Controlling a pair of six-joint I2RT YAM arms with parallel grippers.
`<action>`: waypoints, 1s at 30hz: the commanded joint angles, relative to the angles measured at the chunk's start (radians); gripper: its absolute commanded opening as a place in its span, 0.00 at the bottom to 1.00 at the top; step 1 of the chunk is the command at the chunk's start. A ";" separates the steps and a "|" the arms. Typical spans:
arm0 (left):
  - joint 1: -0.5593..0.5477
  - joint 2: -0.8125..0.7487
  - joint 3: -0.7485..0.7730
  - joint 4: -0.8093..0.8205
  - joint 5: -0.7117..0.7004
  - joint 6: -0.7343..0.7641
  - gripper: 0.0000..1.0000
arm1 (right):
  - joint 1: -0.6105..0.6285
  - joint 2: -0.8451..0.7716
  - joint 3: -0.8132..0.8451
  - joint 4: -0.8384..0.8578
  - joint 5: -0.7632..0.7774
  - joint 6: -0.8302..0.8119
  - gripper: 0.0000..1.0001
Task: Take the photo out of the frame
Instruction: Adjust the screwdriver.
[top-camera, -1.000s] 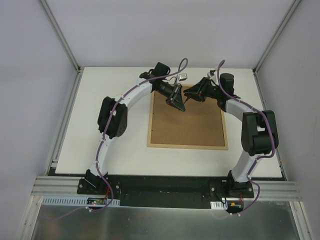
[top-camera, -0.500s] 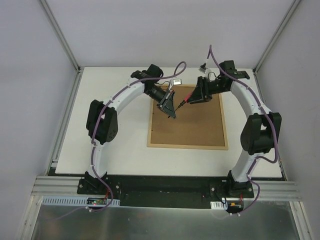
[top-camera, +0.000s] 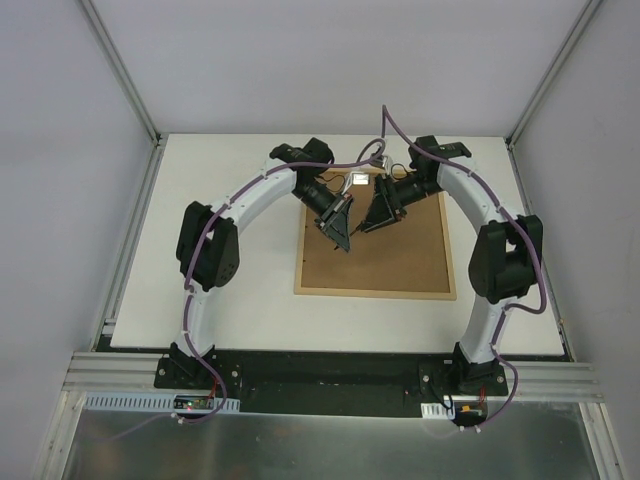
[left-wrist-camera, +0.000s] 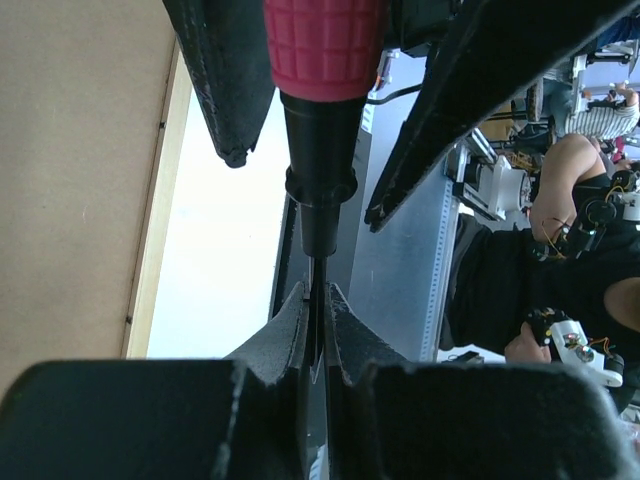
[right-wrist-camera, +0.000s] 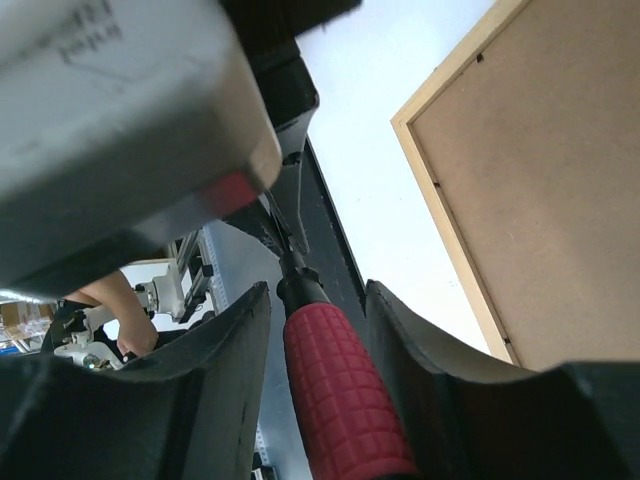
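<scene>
Left claw (left-wrist-camera: 315, 300) is clamped tight on the thin metal shaft of a red-handled screwdriver (left-wrist-camera: 322, 40), up in the air over the left part of the frame (top-camera: 400, 260). Right claw (right-wrist-camera: 317, 295) has its fingers either side of the red handle, but honestly can't tell if it's squeezing or loose. The frame lies flat on the white counter (top-camera: 250, 300), brown back up, so the photo is hidden.

The overhead view is lit brightly and evenly; only soft shadows are seen. In the wrist views the worktop (right-wrist-camera: 370, 120) is burnt out to white, the frame (right-wrist-camera: 530, 190) is sharp, and the nearest dark parts are blurred.
</scene>
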 joint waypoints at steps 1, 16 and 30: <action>-0.013 -0.024 0.034 -0.021 0.024 0.048 0.00 | 0.019 0.013 0.056 -0.043 -0.099 -0.044 0.43; -0.013 -0.035 0.012 -0.031 0.028 0.074 0.00 | -0.019 0.056 0.076 -0.041 -0.151 -0.029 0.44; -0.013 -0.041 0.017 -0.033 0.047 0.071 0.00 | -0.059 0.059 0.076 -0.038 -0.176 -0.033 0.46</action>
